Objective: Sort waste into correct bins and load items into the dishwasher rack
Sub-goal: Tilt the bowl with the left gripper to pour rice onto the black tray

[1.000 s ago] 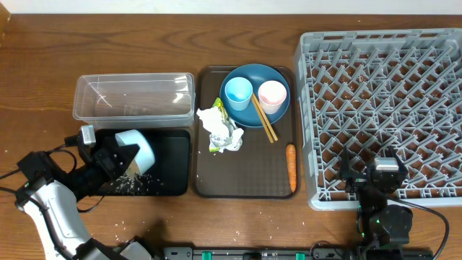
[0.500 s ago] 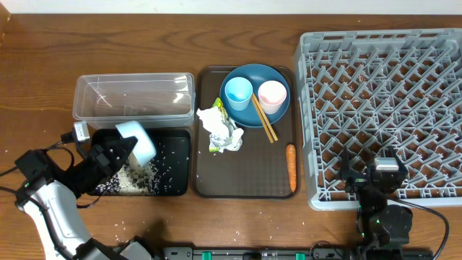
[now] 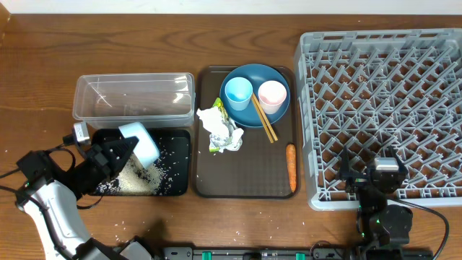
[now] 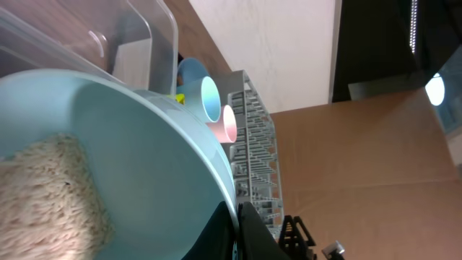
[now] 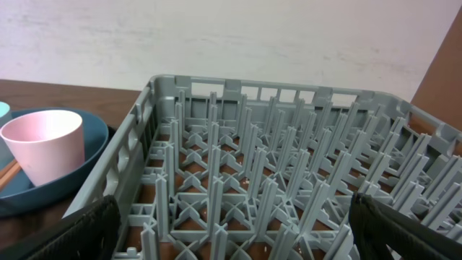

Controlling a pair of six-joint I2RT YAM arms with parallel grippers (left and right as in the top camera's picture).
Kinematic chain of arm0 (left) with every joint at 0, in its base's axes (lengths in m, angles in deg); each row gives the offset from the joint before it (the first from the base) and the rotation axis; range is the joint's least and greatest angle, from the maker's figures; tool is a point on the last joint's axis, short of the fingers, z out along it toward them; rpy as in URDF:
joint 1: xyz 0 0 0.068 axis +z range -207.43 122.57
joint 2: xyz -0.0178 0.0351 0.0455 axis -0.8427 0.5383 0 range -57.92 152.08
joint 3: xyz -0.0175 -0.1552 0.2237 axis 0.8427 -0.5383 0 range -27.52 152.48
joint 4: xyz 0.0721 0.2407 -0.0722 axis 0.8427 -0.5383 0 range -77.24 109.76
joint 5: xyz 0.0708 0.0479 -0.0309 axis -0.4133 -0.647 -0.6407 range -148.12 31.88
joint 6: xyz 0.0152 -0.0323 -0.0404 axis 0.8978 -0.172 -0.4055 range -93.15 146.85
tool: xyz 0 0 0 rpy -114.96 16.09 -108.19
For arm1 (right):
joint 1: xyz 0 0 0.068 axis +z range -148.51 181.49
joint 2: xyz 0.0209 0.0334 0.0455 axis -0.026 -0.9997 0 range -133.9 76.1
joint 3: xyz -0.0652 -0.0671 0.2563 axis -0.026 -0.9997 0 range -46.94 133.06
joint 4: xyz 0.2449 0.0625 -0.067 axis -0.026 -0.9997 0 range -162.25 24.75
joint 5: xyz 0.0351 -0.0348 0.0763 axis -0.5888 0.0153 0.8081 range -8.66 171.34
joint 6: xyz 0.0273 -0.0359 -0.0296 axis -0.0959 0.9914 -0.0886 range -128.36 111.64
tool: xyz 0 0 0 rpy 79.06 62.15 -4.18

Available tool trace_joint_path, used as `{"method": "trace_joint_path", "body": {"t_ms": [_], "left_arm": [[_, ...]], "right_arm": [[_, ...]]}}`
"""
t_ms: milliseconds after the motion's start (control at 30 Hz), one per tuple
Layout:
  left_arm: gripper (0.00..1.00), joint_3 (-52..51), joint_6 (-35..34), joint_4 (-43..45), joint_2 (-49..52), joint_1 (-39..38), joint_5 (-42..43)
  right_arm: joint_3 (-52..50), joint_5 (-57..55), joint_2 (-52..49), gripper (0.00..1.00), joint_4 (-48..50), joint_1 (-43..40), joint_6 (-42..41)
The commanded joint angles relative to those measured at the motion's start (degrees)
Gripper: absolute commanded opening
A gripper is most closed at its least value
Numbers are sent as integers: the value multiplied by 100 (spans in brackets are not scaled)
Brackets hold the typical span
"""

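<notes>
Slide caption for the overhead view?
Left fingers tilt the light blue bowl over the black tray, rice heaped beneath; right fingers open at the rack.

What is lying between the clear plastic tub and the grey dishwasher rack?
The dark brown serving tray, carrying the dark blue dish, the crumpled tissue and the carrot. The overhead view shows it.

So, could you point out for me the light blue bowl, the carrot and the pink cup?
light blue bowl (image 3: pixel 141 143): overhead view, on its tilted outer wall.
carrot (image 3: pixel 291 167): overhead view, on the middle of its length.
pink cup (image 3: pixel 272 94): overhead view, inside its open mouth.
</notes>
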Motion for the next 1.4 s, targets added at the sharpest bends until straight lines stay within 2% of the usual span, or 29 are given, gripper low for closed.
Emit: {"method": "trace_joint_path", "body": {"t_ms": [0, 133, 233, 333, 433, 567, 800, 900, 1000, 1100, 1367], "left_arm": [[6, -7, -44, -13, 31, 35, 256], [6, -7, -332, 22, 33, 33, 293], [6, -7, -323, -81, 33, 31, 531], [6, -7, -341, 251, 33, 31, 479], [6, -7, -501, 166, 33, 31, 483], [6, -7, -623, 398, 33, 31, -74], [6, -7, -623, 129, 37, 31, -142], [6, -7, -660, 321, 46, 31, -293], [6, -7, -723, 122, 52, 9, 225], [6, -7, -737, 516, 55, 4, 267], [6, -7, -726, 369, 52, 4, 778]], "right_arm": [[-9, 22, 26, 99, -24, -35, 52], [-9, 22, 26, 99, -24, -35, 52], [-9, 22, 26, 99, -24, -35, 52], [-9, 22, 26, 99, -24, -37, 52], [-9, 22, 26, 99, -24, -35, 52], [-9, 22, 26, 99, -24, -35, 52], [-9, 22, 26, 99, -24, -35, 52], [-9, 22, 26, 99, -24, -35, 52], [-9, 22, 26, 99, -24, -35, 52], [-9, 22, 26, 99, -24, -35, 52], [-9, 22, 26, 99, -24, -37, 52]]}}
